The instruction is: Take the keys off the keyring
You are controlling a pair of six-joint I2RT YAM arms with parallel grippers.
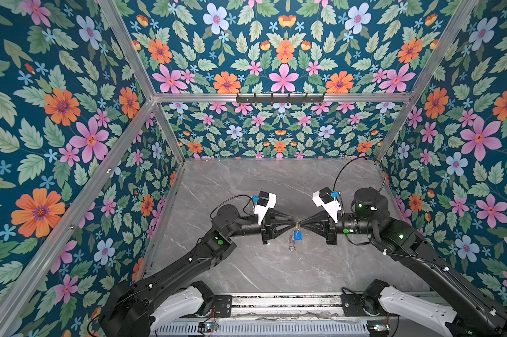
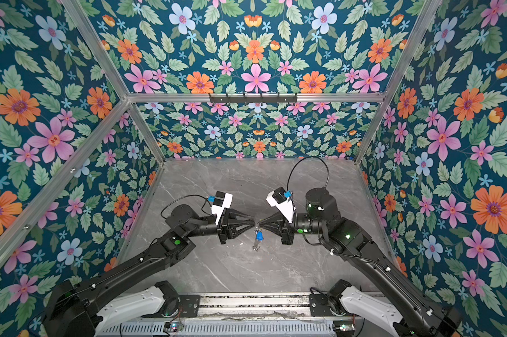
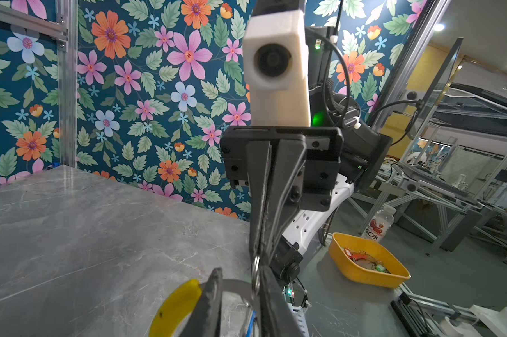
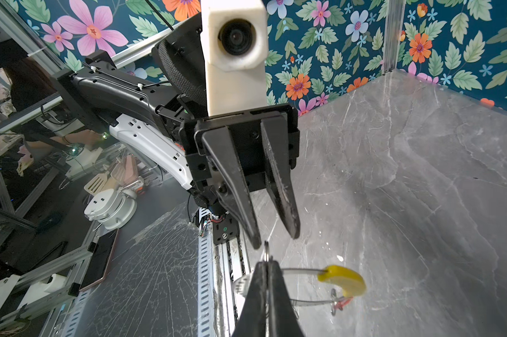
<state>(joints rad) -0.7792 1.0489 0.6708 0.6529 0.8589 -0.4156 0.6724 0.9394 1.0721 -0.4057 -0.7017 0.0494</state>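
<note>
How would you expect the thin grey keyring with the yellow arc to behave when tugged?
Probably light and fairly stiff: the shut right gripper holds the keyring at one edge, and its hoop shows no sag. Tugging likely swings the blue-tagged key dangling below.

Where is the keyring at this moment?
In both top views the keyring hangs above the middle of the table, pinched by the right gripper, with the open fingers of the left gripper just beside it.
</note>
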